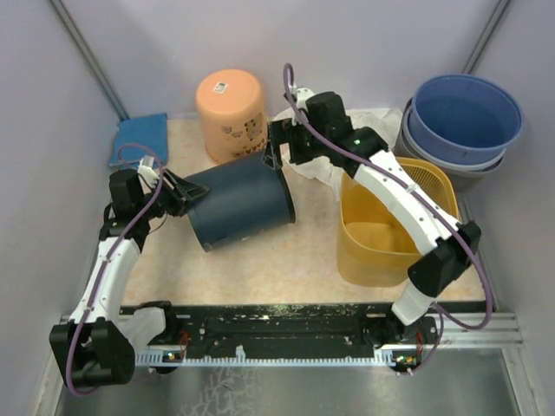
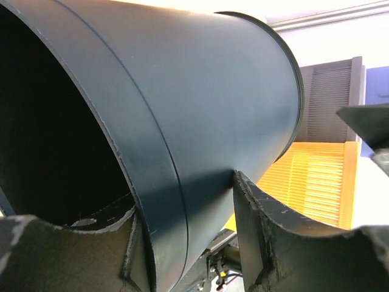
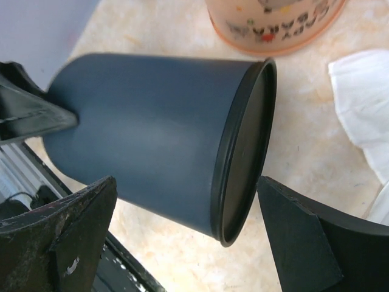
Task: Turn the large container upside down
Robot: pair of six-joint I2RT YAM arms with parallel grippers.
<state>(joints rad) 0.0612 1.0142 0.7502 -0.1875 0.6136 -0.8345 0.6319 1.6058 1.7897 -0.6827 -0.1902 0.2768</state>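
Left gripper (image 1: 186, 193) pinching container (image 1: 243, 208), beige tabletop (image 1: 260, 264)

Bin (image 1: 243, 201) is hemmed at 12 o'clock by peach tub (image 1: 231, 104) and at 3 o'clock by yellow basket (image 1: 395, 227). White cloth (image 1: 316, 176) lies at 2 o'clock. Bare table (image 1: 260, 269) at 6 o'clock allows passage.

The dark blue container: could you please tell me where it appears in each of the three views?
Top external: the dark blue container is on its side, centre-left of the picture.
Left wrist: the container fills left and centre, close up.
Right wrist: the container lies across the centre.
Shared landmark: the left gripper clamped on its rim.
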